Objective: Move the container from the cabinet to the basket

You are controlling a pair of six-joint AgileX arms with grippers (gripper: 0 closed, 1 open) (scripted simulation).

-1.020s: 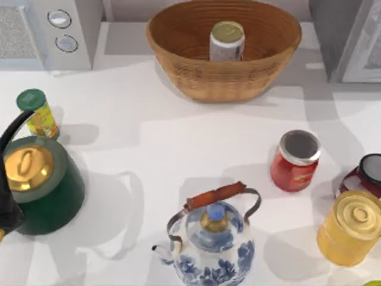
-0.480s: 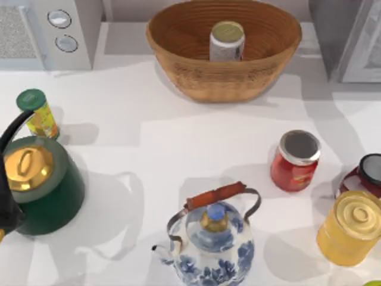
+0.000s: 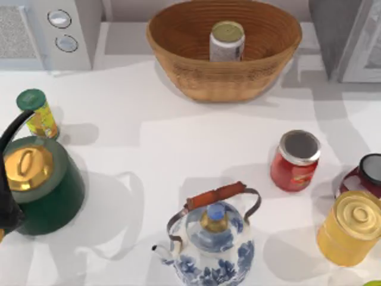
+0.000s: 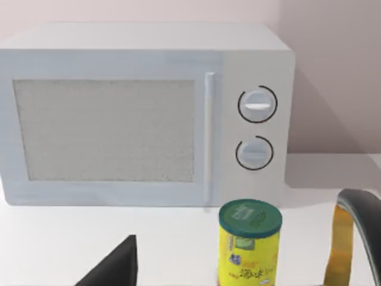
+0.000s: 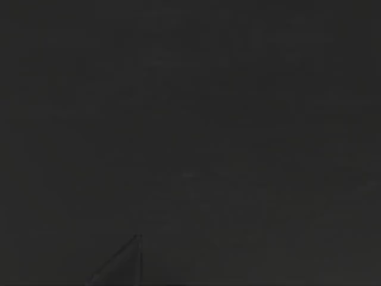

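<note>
The container (image 3: 227, 40), a whitish speckled jar with a dull gold-green lid, stands upright inside the wicker basket (image 3: 196, 77) at the back middle of the table. The grey cabinet (image 3: 333, 30) with its white-framed door is at the back right corner. My left arm (image 3: 5, 208) is out of the top view, far from the basket. One dark finger (image 4: 119, 265) of the left gripper shows in the left wrist view. The right wrist view is dark.
A pale microwave (image 3: 47, 30) stands at the back left, with a yellow can (image 3: 37, 113) and a green pot (image 3: 41, 185) in front of it. A blue-and-white kettle (image 3: 211, 238) is front middle. A red jar (image 3: 294, 159) and a yellow canister (image 3: 350, 227) are at the right.
Shadows on the table near the cabinet have shifted a little. The container and the basket have stayed put.
</note>
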